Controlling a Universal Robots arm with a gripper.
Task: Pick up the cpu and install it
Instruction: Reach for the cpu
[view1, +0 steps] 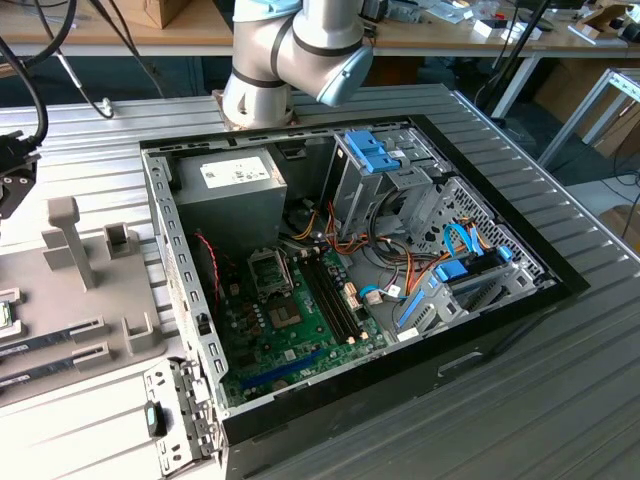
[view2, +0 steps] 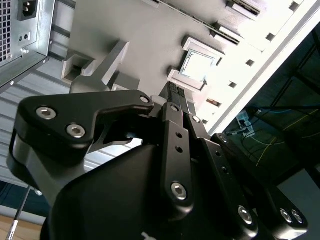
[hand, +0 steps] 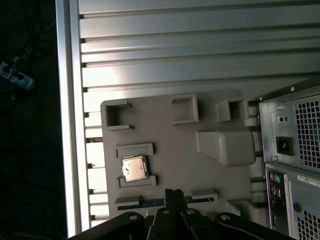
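My tool (hand: 173, 193) hangs over the grey fixture plate (hand: 180, 150) on the ribbed table (hand: 175, 50), fingers pressed together on nothing, while the cpu (hand: 134, 168) lies in its holder close beside it.

Exterior view: off the arm, high up, angled down into the open PC case (view1: 185, 290). Wide shot, w/ the arm (view1: 290, 50) at the far side and the grey fixture plate (view1: 40, 300) at the exterior view's left.

First wrist view: well above the plate (hand: 185, 165), facing straight down, gripper (hand: 173, 192) tips just in shot.

Second wrist view: tight behind the gripper (view2: 172, 92) body, looking obliquely along it to the plate (view2: 150, 45).

Both wrist views share the plate, the cpu (hand: 134, 168) (view2: 198, 65) & the case's rear panel (hand: 290, 140) (view2: 25, 30). All 3 share plate + case.
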